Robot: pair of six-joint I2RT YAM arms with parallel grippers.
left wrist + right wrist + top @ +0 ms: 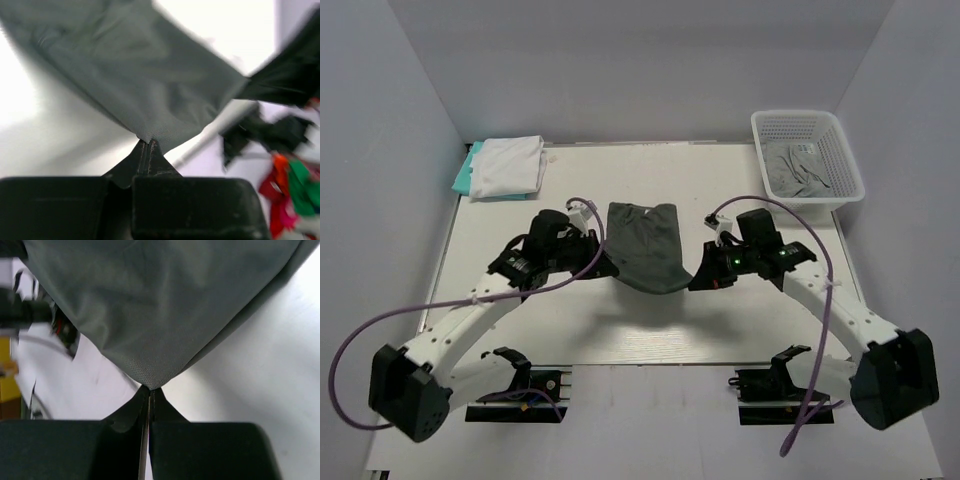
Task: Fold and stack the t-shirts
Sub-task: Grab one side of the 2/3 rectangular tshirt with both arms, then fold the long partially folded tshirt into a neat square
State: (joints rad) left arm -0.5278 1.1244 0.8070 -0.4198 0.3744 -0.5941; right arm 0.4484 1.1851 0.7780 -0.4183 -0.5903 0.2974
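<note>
Left end effector (600, 258) and right end effector (698, 277) each clench an edge of the charcoal t-shirt (645, 245), seemingly light, limp cloth sagging between them.

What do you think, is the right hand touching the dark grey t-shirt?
Touching: the right wrist view shows the right hand pinching the dark grey t-shirt.

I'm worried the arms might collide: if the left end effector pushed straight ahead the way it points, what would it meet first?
The left end effector is shut on the dark charcoal-grey cloth t-shirt, so that comes first; beyond it, probably the right end effector, though depth is unclear.
</note>
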